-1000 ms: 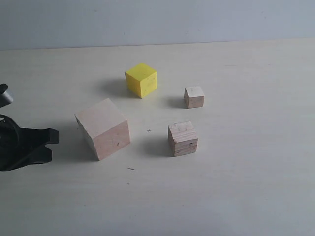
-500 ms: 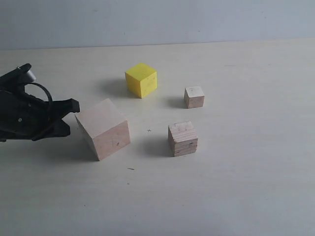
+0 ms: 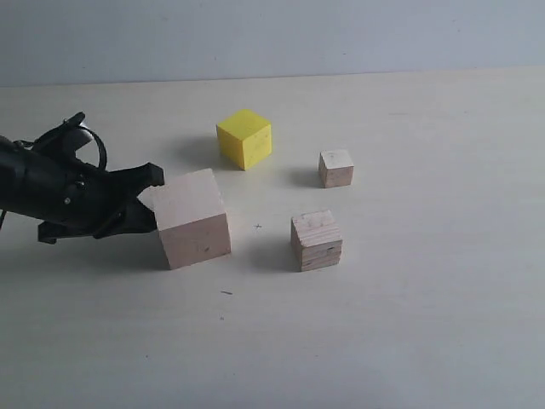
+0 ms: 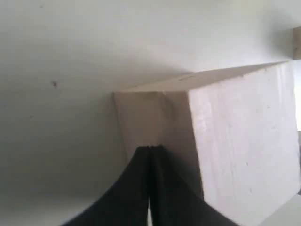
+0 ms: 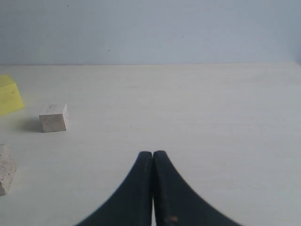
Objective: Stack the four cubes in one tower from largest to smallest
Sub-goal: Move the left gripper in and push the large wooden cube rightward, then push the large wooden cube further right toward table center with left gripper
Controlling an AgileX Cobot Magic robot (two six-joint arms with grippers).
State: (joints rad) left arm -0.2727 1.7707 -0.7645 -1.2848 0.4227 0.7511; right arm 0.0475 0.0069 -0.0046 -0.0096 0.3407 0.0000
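Observation:
All of the four cubes stand apart on the table; no tower exists. The largest pale wood cube (image 3: 194,217) sits left of centre. My left gripper (image 3: 153,198) is shut, its tips (image 4: 150,149) pressed against that cube's left face (image 4: 141,117). Behind it stands the yellow cube (image 3: 244,138). To the right is the grainy cracked cube (image 3: 317,240), with the smallest pale cube (image 3: 336,168) beyond it. My right gripper (image 5: 153,154) is shut on nothing, high over bare table, outside the exterior view. Its camera sees the smallest cube (image 5: 53,117) and the edges of the yellow cube (image 5: 9,99) and grainy cube (image 5: 4,169).
The pale tabletop (image 3: 409,324) runs back to a plain grey wall (image 3: 341,34). A small dark mark (image 3: 258,227) lies between the largest and grainy cubes. The black left arm (image 3: 51,192) stretches in low from the left edge.
My left gripper has swept in from the left edge to the largest cube and pushed it. The cube has turned and slid slightly to the right. The other cubes have stayed put.

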